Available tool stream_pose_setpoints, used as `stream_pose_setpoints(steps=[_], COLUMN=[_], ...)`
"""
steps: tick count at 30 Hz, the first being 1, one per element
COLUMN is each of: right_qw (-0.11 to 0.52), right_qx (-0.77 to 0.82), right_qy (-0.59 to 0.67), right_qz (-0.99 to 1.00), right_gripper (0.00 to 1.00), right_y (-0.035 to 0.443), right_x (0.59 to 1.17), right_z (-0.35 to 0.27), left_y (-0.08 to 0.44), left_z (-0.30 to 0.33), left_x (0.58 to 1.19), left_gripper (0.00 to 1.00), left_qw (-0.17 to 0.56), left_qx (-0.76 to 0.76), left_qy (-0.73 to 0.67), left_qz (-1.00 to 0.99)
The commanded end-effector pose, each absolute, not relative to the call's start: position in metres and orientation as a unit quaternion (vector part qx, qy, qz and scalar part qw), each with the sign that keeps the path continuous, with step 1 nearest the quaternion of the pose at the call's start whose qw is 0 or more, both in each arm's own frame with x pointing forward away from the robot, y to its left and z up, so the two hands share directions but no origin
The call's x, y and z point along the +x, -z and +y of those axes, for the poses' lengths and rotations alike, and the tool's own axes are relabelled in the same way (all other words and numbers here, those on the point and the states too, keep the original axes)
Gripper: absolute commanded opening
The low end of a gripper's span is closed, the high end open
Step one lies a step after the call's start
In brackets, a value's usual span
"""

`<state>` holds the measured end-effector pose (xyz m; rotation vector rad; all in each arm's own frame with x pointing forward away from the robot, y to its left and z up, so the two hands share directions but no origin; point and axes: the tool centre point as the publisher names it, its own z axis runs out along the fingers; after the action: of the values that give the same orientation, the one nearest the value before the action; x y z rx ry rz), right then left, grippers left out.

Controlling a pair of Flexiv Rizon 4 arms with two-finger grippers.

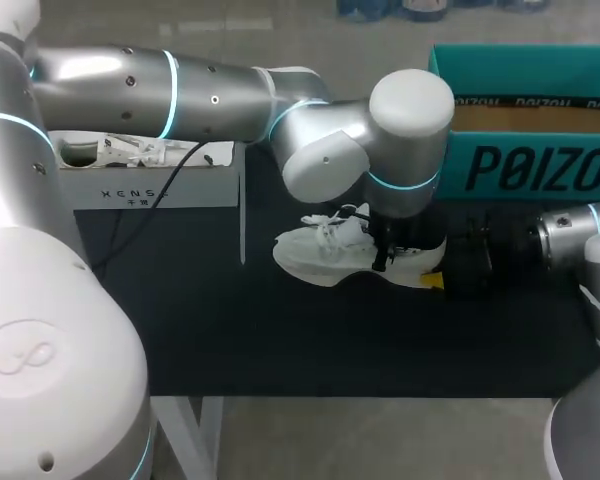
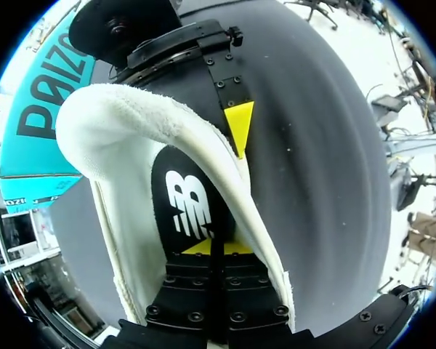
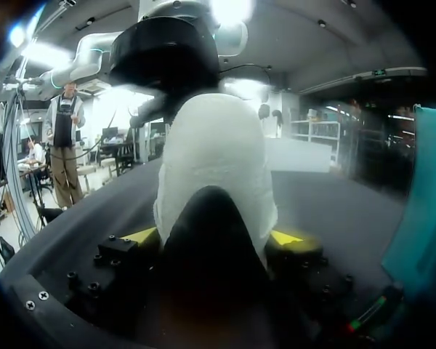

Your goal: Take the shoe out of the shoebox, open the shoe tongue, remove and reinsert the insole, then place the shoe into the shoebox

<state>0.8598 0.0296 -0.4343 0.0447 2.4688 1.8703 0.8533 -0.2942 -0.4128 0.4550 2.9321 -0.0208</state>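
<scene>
The left hand (image 2: 211, 249) reaches down into the mouth of the shoe (image 1: 330, 250). Its fingers are drawn together, with the yellow tips meeting at the black insole, well forward of its heel end, which lies in the shoe's white lining. Whether they pinch the insole's edge or only press on it I cannot tell. Either way the hand's place suits the insole step, since the fingers are right at the insole. Just past the lining, one yellow tip of the right hand (image 3: 214, 236) shows against the outside of the shoe. In that arm's own view the two tips stand on either side of the heel and touch it, so this hand is clamped on the shoe from behind. I take this as a brace that stops the shoe sliding or tipping while the other hand works inside it, and it leaves the opening free from above. The shoe sits upright on its sole on the dark table (image 1: 280, 340), out of the box and near the middle. Its long axis runs side to side along the table's front edge, with the toe to my left and the heel to my right, toward the right arm. The open teal shoebox (image 1: 525, 165) stands behind it at the far right, near but apart. A white box (image 1: 150, 185) with crumpled paper sits at the far left, under the left arm (image 1: 210, 95)
</scene>
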Motion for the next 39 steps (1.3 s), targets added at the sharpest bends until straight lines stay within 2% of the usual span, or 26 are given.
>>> stream_pose_setpoints(steps=[1, 23, 39], right_qw=[0.022, 0.022, 0.022], right_qx=[0.015, 0.015, 0.015], right_qy=[-0.603, -0.603, -0.603], right_qz=[0.797, 0.797, 0.797], right_gripper=[0.00, 0.00, 0.00], right_y=[0.439, 0.439, 0.439], right_x=[0.857, 0.857, 0.857], right_z=[0.032, 0.032, 0.032], left_y=[0.427, 0.342, 0.297], left_z=[-0.292, -0.282, -0.259], left_x=[0.854, 0.839, 0.814], left_gripper=[0.00, 0.00, 0.00], left_qw=[0.110, 0.191, 0.219], left_qx=[0.150, 0.124, 0.097], left_qy=[0.010, 0.021, 0.061], left_qz=[0.982, 0.974, 0.969])
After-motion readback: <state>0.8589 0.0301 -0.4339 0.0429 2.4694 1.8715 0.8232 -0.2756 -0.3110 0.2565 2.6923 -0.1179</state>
